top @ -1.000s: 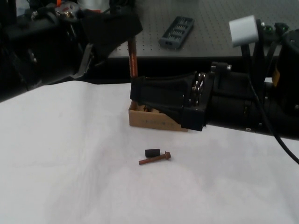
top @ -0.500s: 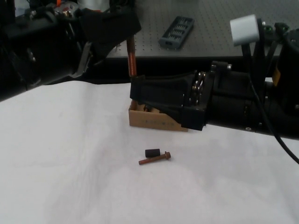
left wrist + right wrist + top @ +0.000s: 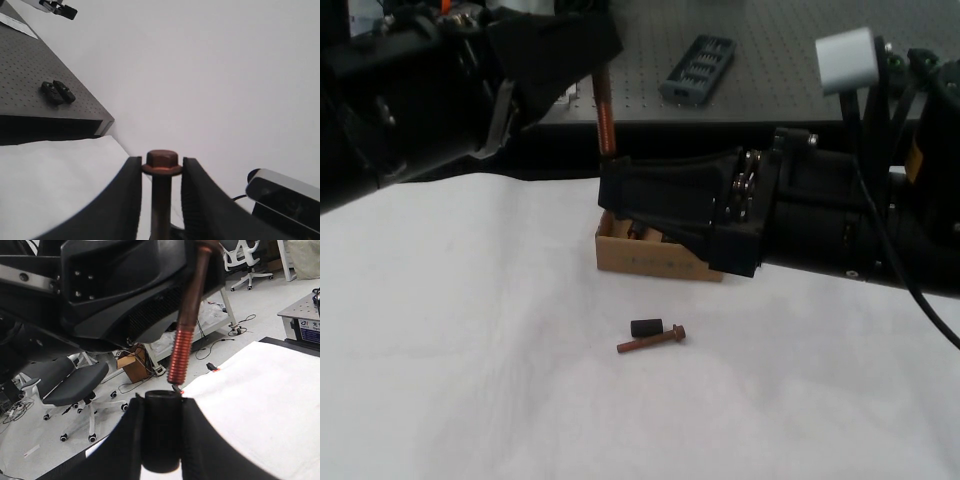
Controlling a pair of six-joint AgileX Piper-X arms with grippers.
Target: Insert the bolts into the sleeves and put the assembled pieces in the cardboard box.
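White-papered tabletop (image 3: 470, 350); at frame centre, left gripper (image 3: 161, 170) clamps a bolt (image 3: 186, 335) just above the sleeve (image 3: 160, 435) pinched in right gripper (image 3: 161, 402), near the cardboard box (image 3: 640, 262). Line up both axes before lowering.

Grey office chair (image 3: 75, 384), white wall (image 3: 225, 75)

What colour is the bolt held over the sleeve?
Coppery reddish-brown. The right wrist view shows the bolt best, poised just above the black sleeve.

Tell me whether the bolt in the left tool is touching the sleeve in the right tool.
Apart. The right wrist view shows the bolt ending just above the sleeve, with background visible between its threaded tip and the sleeve's rim.
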